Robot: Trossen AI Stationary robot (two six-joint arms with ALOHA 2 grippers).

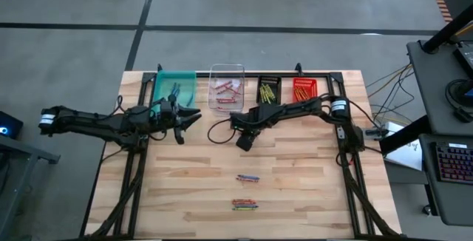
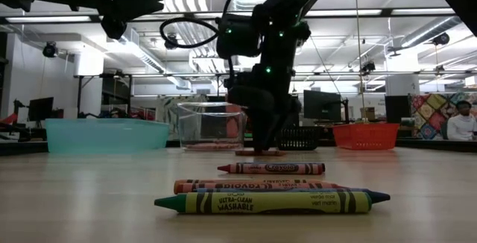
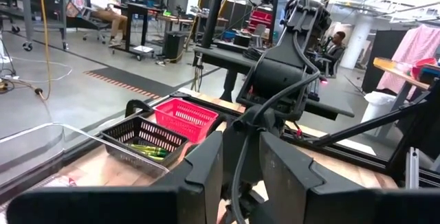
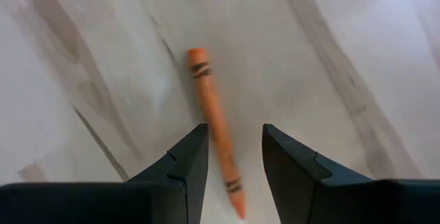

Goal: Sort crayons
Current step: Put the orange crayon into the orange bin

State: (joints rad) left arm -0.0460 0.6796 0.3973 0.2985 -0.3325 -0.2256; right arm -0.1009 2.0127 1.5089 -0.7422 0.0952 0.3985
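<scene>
1. I am in the middle of sorting the crayons. My step now is to pick up one orange crayon (image 4: 215,135) from the wooden table (image 1: 295,189).
2. My right gripper (image 4: 234,157) hangs just over that orange crayon. My two fingers are spread apart and hold nothing. The crayon lies flat between them, with its far end tipped toward 11 o'clock in my wrist view.
3. Next I think I must go straight down and squeeze. The crayon is thin and round, so it could roll away if only one finger touches it first.
4. Seen from above, more crayons lie at 6 o'clock from my right gripper, well apart from it: two crayons side by side, then a small pile of crayons (image 1: 244,205) closer to the table's front edge.
5. At 9 o'clock from my right gripper is my left gripper (image 1: 182,117), waiting by the teal bin (image 1: 174,84). It holds nothing.
6. Farther off, from 11 to 2 o'clock, stand the clear bin (image 1: 226,87), the black bin (image 1: 269,91) and the red bin (image 1: 304,89). I think the orange crayon must go into one of these.
</scene>
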